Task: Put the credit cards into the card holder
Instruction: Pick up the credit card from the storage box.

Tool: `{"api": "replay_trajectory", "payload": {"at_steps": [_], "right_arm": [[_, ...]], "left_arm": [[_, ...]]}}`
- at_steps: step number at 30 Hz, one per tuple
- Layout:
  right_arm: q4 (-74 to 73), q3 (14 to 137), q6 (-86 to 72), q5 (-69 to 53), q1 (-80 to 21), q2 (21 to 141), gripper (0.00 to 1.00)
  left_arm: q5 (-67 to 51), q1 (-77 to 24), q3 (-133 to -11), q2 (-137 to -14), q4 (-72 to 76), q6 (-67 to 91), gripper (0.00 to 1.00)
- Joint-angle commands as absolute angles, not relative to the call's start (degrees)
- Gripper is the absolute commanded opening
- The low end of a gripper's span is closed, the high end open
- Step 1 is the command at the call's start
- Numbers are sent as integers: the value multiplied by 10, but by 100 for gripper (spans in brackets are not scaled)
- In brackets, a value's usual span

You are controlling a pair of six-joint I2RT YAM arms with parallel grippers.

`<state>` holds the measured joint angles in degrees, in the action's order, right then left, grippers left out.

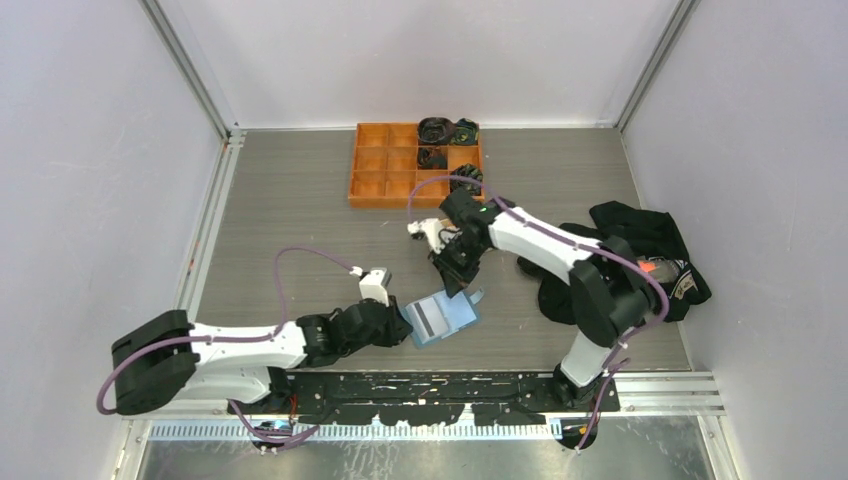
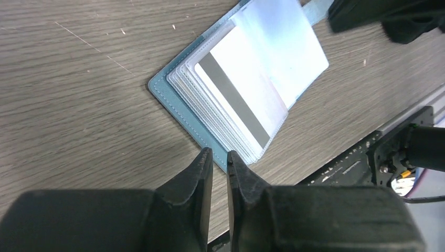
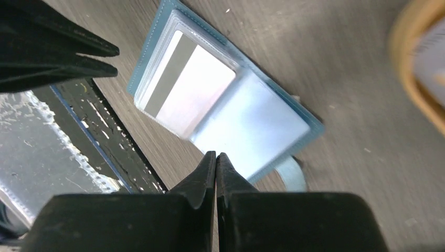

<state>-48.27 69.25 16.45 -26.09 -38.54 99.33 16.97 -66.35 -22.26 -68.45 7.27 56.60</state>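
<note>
The blue card holder (image 1: 452,312) lies open on the table in front of the arm bases. A white card with a grey stripe (image 2: 239,97) sits in its clear inner slots and also shows in the right wrist view (image 3: 183,89). My left gripper (image 2: 216,153) hovers at the holder's (image 2: 173,102) left edge, jaws a narrow gap apart with nothing between them. My right gripper (image 3: 215,155) is shut and empty, just over the holder's (image 3: 252,121) clear flap; from above it (image 1: 452,283) is at the holder's far side. No loose cards are clearly in view.
An orange compartment tray (image 1: 372,187) with dark items stands at the back. A black bag (image 1: 640,225) lies at the right under the right arm. A tan dish rim (image 3: 414,79) shows beside the right gripper. The black base rail (image 1: 450,385) runs along the near edge.
</note>
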Motion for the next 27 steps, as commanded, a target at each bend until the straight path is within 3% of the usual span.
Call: {"api": "replay_trajectory", "payload": {"at_steps": [1, 4, 6, 8, 11, 12, 15, 18, 27], "right_arm": [[-515, 727, 216, -296, -343, 903, 7], [-502, 728, 223, -269, -317, 849, 8], [-470, 723, 208, -221, -297, 806, 17], [-414, 713, 190, -167, -279, 764, 41], [-301, 672, 138, -92, -257, 707, 95], [-272, 662, 122, -86, -248, 697, 99], [-285, 699, 97, -159, -220, 726, 100], [-315, 750, 84, -240, -211, 780, 99], [-290, 772, -17, -338, -192, 938, 96]], "left_arm": [[192, -662, -197, -617, 85, 541, 19], [197, -661, -173, -575, 110, 531, 31], [205, -661, -159, -553, 129, 525, 42], [214, -661, -149, -536, 148, 515, 54], [232, -660, -151, -516, 162, 478, 70], [235, -659, -158, -512, 159, 456, 75], [252, -654, -180, -507, 143, 396, 86], [262, -642, -199, -514, 144, 348, 89], [291, -619, -209, -566, 142, 333, 91]]}}
